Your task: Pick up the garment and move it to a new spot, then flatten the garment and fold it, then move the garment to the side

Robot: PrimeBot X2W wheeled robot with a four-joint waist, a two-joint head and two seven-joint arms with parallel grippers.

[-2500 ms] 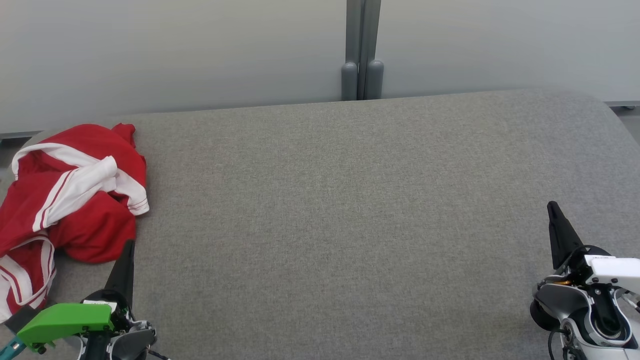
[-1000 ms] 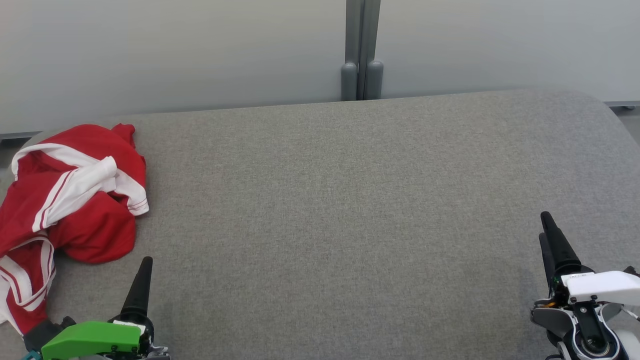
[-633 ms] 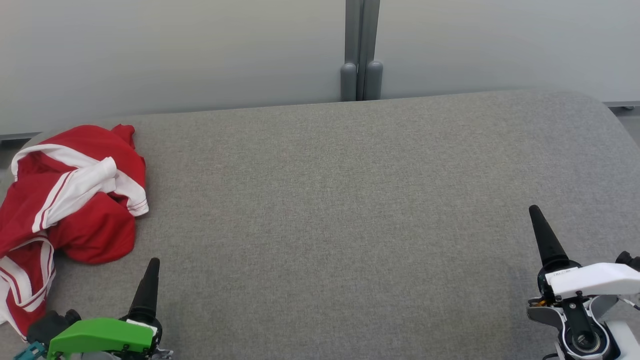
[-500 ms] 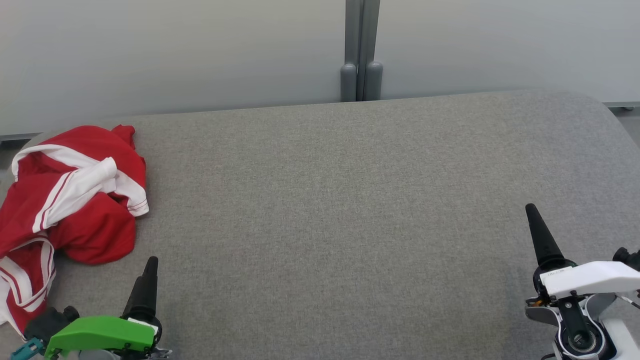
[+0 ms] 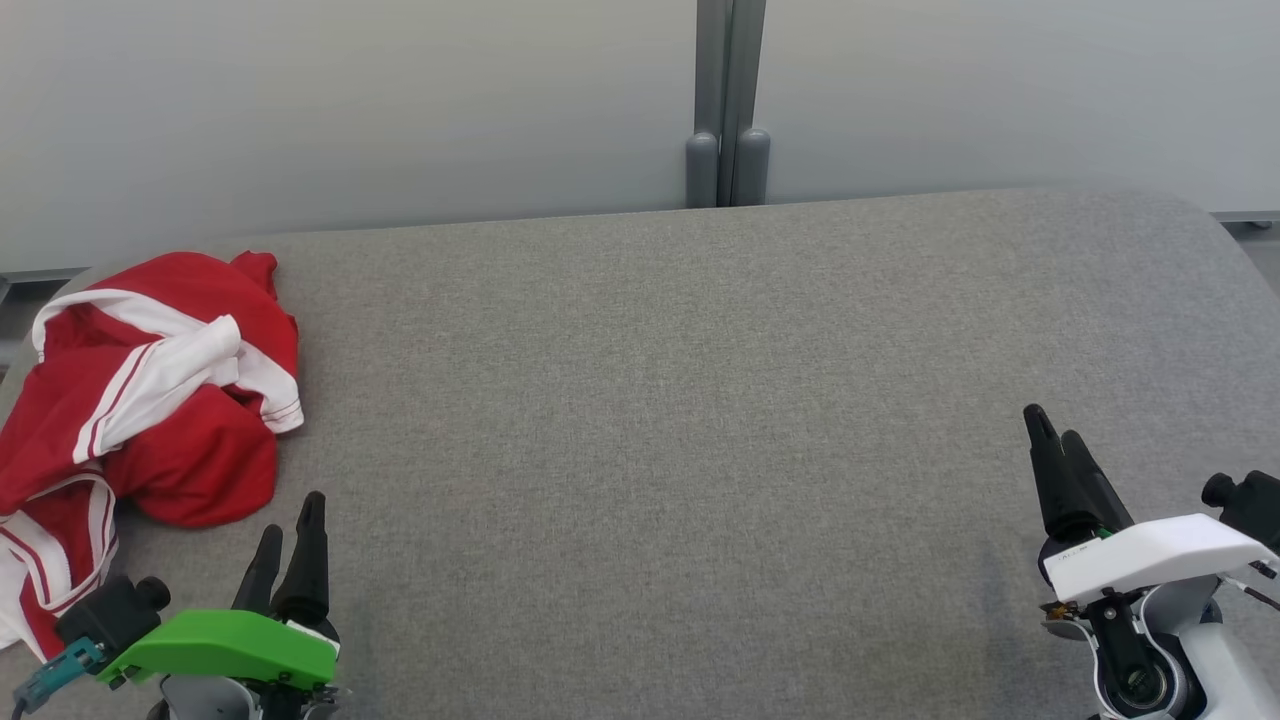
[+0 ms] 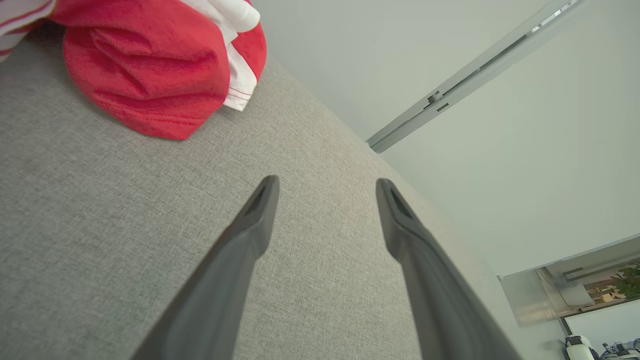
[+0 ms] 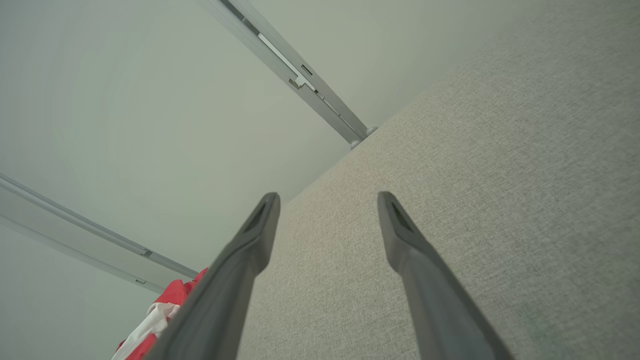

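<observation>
The left gripper (image 5: 291,514) has pulled back! A couple of seconds ago one dark finger was poking right up at the near hem of the garment (image 5: 150,420). Now the gripper sits just beside that hem, off the garment's near right corner and not touching. It has also rolled, so both fingers show, spread wide with nothing between them. Its own wrist camera agrees, with the red bulge of the garment (image 6: 150,75) lying clear beyond the open fingertips. The right gripper (image 5: 1051,423), well apart from the garment on the far side of the desk (image 5: 650,420), has turned too. It showed one finger before and shows two now, jaws wide and empty. The head camera has nudged a touch, but the garment has not budged. It is the same crumpled red-and-white heap at the desk's left end, spilling over the edge. It sits in no container, straight on the grey cloth. My read is that nothing has been picked up yet and the job is still at step one. This looks like lining up again for a grab, with the left gripper clearly the one in reach.
</observation>
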